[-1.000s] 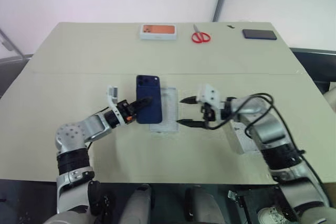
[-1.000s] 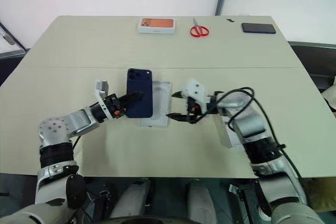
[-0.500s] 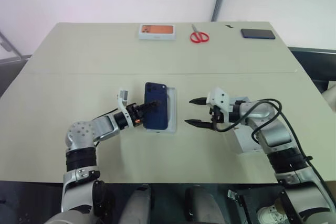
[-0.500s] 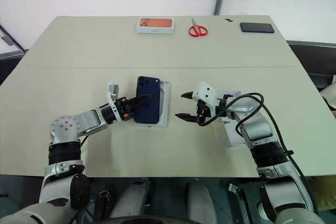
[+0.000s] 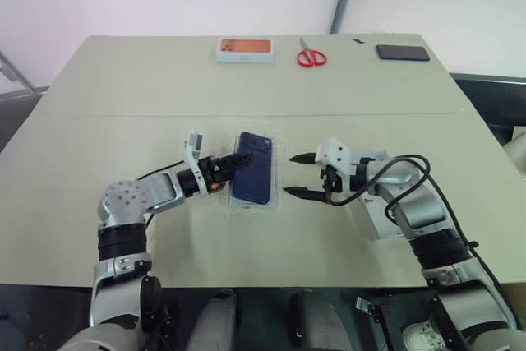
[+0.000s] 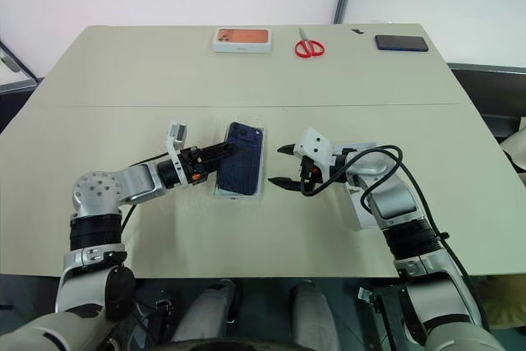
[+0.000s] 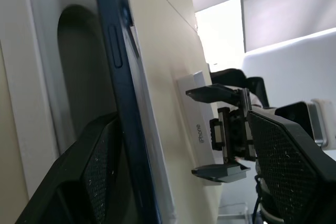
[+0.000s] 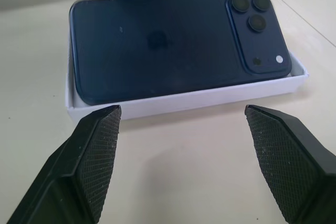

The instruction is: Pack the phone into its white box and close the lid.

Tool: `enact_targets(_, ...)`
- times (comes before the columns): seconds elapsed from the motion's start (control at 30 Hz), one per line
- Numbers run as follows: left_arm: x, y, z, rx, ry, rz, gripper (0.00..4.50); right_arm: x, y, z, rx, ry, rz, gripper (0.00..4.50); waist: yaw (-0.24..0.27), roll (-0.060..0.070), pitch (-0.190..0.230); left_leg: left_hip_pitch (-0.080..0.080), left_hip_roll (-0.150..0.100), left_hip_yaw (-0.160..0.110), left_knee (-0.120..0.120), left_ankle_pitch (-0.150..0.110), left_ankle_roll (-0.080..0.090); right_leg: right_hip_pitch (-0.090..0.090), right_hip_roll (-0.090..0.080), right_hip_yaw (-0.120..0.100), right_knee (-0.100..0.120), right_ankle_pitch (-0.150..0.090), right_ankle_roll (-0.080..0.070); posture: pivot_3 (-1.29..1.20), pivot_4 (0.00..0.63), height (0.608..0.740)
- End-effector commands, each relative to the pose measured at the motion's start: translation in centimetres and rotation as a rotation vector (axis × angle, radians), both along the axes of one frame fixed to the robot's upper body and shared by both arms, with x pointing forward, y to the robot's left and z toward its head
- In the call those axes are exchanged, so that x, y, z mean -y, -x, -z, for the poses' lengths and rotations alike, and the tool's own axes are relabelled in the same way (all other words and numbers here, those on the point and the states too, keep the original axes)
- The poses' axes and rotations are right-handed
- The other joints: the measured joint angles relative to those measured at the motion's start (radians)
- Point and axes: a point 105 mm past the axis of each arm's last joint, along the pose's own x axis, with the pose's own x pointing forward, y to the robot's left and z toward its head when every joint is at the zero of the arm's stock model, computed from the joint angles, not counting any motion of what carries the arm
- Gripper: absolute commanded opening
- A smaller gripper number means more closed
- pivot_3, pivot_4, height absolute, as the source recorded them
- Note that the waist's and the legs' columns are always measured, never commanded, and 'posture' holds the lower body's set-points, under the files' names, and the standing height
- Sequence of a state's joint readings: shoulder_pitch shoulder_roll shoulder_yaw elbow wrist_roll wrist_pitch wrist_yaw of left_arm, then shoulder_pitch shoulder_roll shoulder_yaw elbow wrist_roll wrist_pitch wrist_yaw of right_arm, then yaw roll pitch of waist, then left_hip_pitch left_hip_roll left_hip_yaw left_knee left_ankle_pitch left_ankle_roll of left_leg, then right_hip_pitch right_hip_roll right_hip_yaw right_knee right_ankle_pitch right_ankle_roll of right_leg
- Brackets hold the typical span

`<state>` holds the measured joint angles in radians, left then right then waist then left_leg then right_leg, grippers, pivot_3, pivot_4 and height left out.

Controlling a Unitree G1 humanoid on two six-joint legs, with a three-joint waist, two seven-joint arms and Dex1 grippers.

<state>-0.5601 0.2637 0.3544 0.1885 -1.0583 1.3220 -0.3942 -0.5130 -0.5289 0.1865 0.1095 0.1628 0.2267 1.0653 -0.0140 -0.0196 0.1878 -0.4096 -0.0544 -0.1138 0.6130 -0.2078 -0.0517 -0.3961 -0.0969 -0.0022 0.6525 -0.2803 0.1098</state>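
Note:
The dark navy phone (image 8: 173, 40) lies back up in the white box (image 8: 184, 100) at the middle of the table, camera cluster at the far end. It seems to sit a little high against the tray's rim. My left gripper (image 5: 237, 163) is open at the phone's left edge, one finger (image 7: 100, 177) close beside that edge and the other well apart. My right gripper (image 5: 292, 175) stands open just right of the box, touching nothing. The lid (image 7: 195, 114) lies on the table under my right forearm.
Along the far edge of the table lie a white box with an orange picture (image 5: 245, 48), red scissors (image 5: 312, 57) and a black slab-like phone (image 5: 403, 53). The table's front edge runs close below both arms.
My left gripper carried the phone to the right over the white box, then opened and let it go. The phone now lies in the box. The right gripper stayed open.

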Motion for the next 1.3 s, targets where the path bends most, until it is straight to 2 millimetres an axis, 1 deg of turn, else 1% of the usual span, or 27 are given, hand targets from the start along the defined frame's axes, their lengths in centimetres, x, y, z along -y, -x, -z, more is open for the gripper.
enact_targets(0.03, -0.1, 0.1, -1.0, 0.041, 0.004, -0.004, 3.85, -0.4, -0.1, -1.2, 0.055, -0.011, -0.015, 3.97, 0.000, 0.000, 0.000, 0.000, 0.000, 0.000, 0.000, 0.000, 0.000, 0.000, 0.000, 0.000, 0.000, 0.000, 0.000, 0.00, 0.150, 0.740)
enact_targets(0.27, -1.5, 0.3, -1.1, 0.058, -0.044, -0.027, 3.85, -0.4, 0.0, -1.0, 0.050, -0.009, -0.016, 3.97, -0.003, 0.000, 0.000, 0.000, 0.000, 0.000, 0.000, 0.000, 0.000, 0.000, 0.000, 0.000, 0.000, 0.000, 0.000, 0.00, 0.150, 0.740)
enact_targets(0.4, -2.4, 0.4, -1.6, 0.081, -0.053, -0.038, 3.85, -0.4, 0.0, -1.1, 0.050, -0.006, -0.019, 3.97, 0.000, 0.000, 0.000, 0.000, 0.000, 0.000, 0.000, 0.000, 0.000, 0.000, 0.000, 0.000, 0.000, 0.000, 0.000, 0.00, 0.150, 0.740)
enact_targets(0.63, -5.1, -0.2, -2.4, 0.133, -0.129, -0.121, 3.85, -0.8, -0.2, -1.3, 0.044, -0.023, -0.024, 3.97, -0.003, 0.000, 0.000, 0.000, 0.000, 0.000, 0.000, 0.000, 0.000, 0.000, 0.000, 0.000, 0.000, 0.000, 0.000, 0.00, 0.150, 0.740)
enact_targets(0.67, -5.6, -0.4, -2.2, 0.155, -0.182, -0.143, 3.63, -0.7, -0.4, -1.4, 0.046, -0.028, -0.010, 3.71, -0.003, 0.000, 0.000, 0.000, 0.000, 0.000, 0.000, 0.000, 0.000, 0.000, 0.000, 0.000, 0.000, 0.000, 0.000, 0.00, 0.150, 0.740)
enact_targets(0.73, -6.6, -1.1, -1.8, 0.205, -0.282, -0.199, 3.00, -0.8, -0.7, -1.3, 0.055, -0.022, 0.003, 3.07, -0.004, 0.000, 0.000, 0.000, 0.000, 0.000, 0.000, 0.000, 0.000, -0.001, 0.000, 0.000, 0.000, 0.000, 0.000, 0.00, 0.150, 0.740)
enact_targets(0.8, -7.2, -1.9, -1.1, 0.303, -0.443, -0.235, 1.98, -0.9, -1.1, -1.1, 0.079, -0.003, 0.017, 2.04, -0.001, 0.000, 0.000, 0.000, 0.000, 0.000, -0.001, 0.000, 0.000, -0.001, 0.000, 0.000, 0.000, 0.000, 0.000, 0.00, 0.150, 0.740)
enact_targets(0.9, -6.6, -2.4, -0.7, 0.438, -0.547, -0.230, 0.50, -1.2, -1.8, -0.7, 0.109, 0.031, 0.042, 0.47, 0.002, 0.000, 0.000, 0.000, 0.000, 0.001, -0.001, 0.000, 0.000, -0.001, 0.000, 0.001, 0.000, 0.000, 0.000, 0.00, 0.150, 0.740)
enact_targets(0.93, -6.3, -2.5, -0.5, 0.487, -0.576, -0.217, 0.02, -1.2, -1.9, -0.5, 0.116, 0.040, 0.047, 0.01, 0.003, 0.000, 0.000, 0.000, 0.000, 0.001, -0.001, 0.000, 0.000, 0.000, 0.000, 0.001, -0.001, 0.000, 0.000, 0.00, 0.150, 0.740)
enact_targets(1.03, -5.4, -2.5, 0.1, 0.577, -0.624, -0.190, 0.02, -1.5, -2.1, -0.1, 0.115, 0.040, 0.054, 0.01, 0.003, 0.000, 0.000, 0.000, 0.000, 0.001, -0.001, 0.000, 0.000, -0.001, 0.000, 0.001, -0.001, 0.000, 0.000, 0.00, 0.150, 0.740)
enact_targets(1.07, -4.9, -2.2, 0.5, 0.630, -0.648, -0.153, 0.02, -1.6, -2.2, -0.1, 0.132, 0.051, 0.056, 0.01, 0.002, 0.000, 0.000, 0.000, 0.000, 0.001, -0.001, 0.000, 0.000, -0.001, 0.000, 0.001, -0.001, 0.000, 0.000, 0.00, 0.150, 0.740)
enact_targets(1.13, -4.5, -1.5, 1.3, 0.708, -0.688, -0.106, 0.02, -1.7, -2.4, -0.1, 0.149, 0.060, 0.062, 0.01, -0.002, 0.000, 0.000, 0.000, 0.000, 0.001, -0.001, 0.000, 0.000, -0.001, -0.001, 0.001, -0.001, 0.000, 0.000, 0.00, 0.150, 0.740)
enact_targets(1.2, -4.7, -0.9, 1.8, 0.773, -0.696, -0.077, 0.02, -1.7, -2.4, -0.1, 0.150, 0.062, 0.063, 0.01, -0.006, 0.001, 0.000, 0.000, 0.000, 0.002, -0.002, 0.000, 0.000, -0.001, 0.000, 0.001, -0.001, 0.000, 0.000, 0.00, 0.150, 0.740)
enact_targets(1.3, -5.5, -1.0, 2.5, 0.856, -0.736, -0.104, 0.02, -1.5, -2.4, 0.0, 0.148, 0.065, 0.067, 0.01, -0.002, 0.001, 0.000, 0.000, 0.001, 0.001, -0.002, 0.000, 0.000, -0.002, 0.000, 0.001, -0.001, 0.000, -0.001, 0.00, 0.150, 0.740)
